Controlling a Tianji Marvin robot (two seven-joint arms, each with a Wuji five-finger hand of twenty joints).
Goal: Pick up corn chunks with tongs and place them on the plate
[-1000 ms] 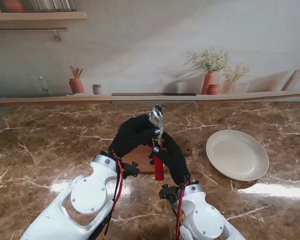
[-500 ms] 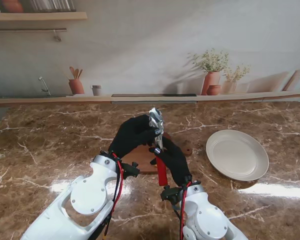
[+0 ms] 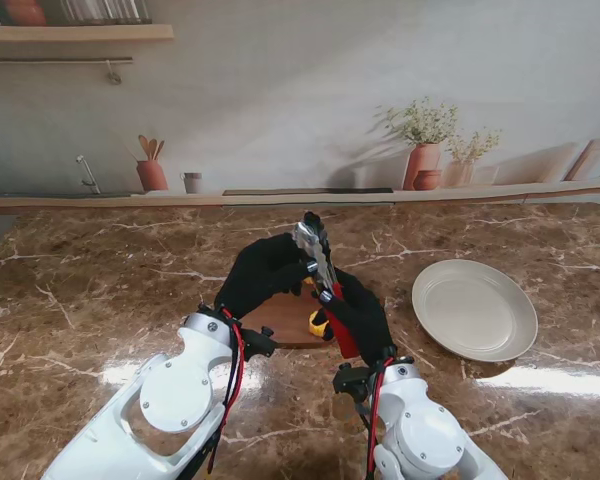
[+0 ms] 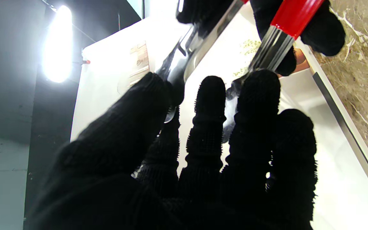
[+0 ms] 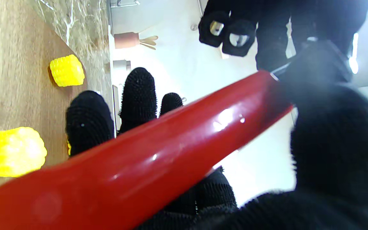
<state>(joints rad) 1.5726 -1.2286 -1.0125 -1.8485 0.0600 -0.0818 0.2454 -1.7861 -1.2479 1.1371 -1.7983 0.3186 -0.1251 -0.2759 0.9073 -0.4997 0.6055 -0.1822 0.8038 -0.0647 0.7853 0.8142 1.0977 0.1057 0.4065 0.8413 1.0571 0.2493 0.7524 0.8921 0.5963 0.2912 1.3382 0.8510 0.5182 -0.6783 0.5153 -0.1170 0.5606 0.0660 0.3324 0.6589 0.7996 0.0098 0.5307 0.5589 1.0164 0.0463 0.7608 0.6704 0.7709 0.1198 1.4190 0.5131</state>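
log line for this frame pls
phase: tongs handover/regrip | left hand: on tongs metal end | right hand: closing on red handle | corn: on board | plate: no corn

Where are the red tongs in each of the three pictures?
Stand view: the tongs stand in the middle, between the two black hands, over the wooden board.
Left wrist view: their red handle and steel blades show at the far end of the fingers.
Right wrist view: the red handle crosses the whole picture.
Shared landmark: the marble table, seen in every view.
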